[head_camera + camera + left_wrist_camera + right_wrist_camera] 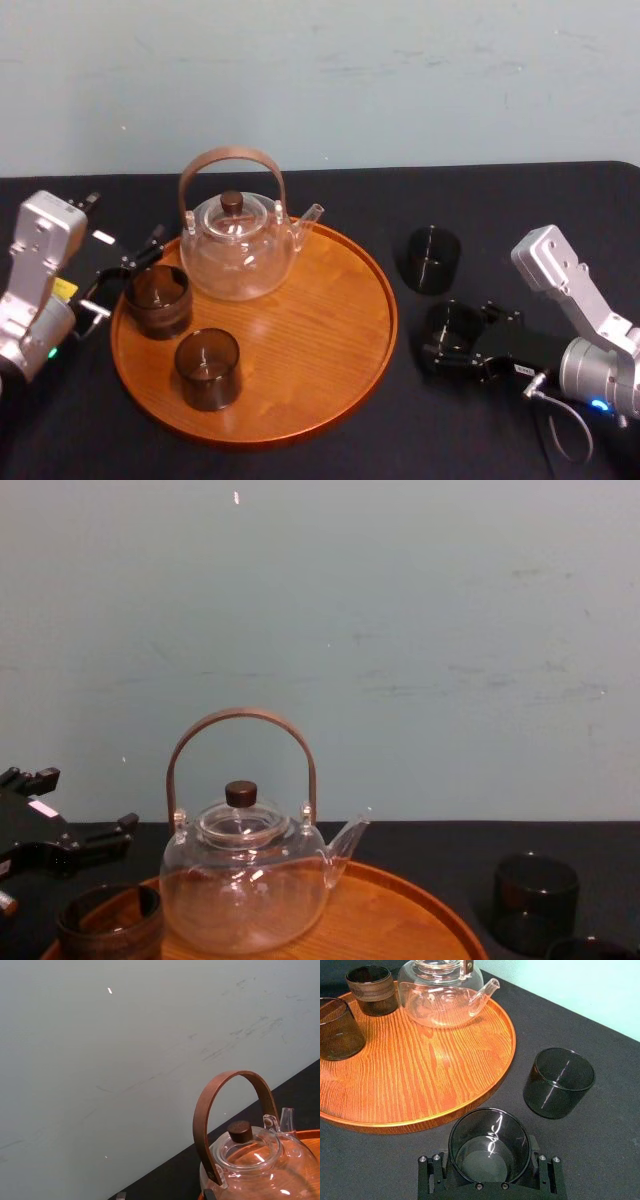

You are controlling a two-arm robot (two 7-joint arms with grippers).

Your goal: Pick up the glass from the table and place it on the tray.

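Observation:
On the black table [520, 205], right of the round wooden tray [385, 330], my right gripper [450, 350] is shut on a dark glass [452, 325]. In the right wrist view that glass [489, 1142] sits between the two fingers [434, 1176], close to the tray's rim [470, 1102]. I cannot tell whether it is lifted off the cloth. A second dark glass [433, 260] stands free on the table behind it. My left gripper [128, 275] is open at the tray's left edge, just beside a dark glass [157, 298] standing on the tray.
A clear glass teapot [238, 245] with a brown hoop handle stands at the back of the tray, spout pointing right. Another dark glass [208, 368] stands near the tray's front left. The tray's middle and right side are bare wood [320, 340]. A pale wall lies behind.

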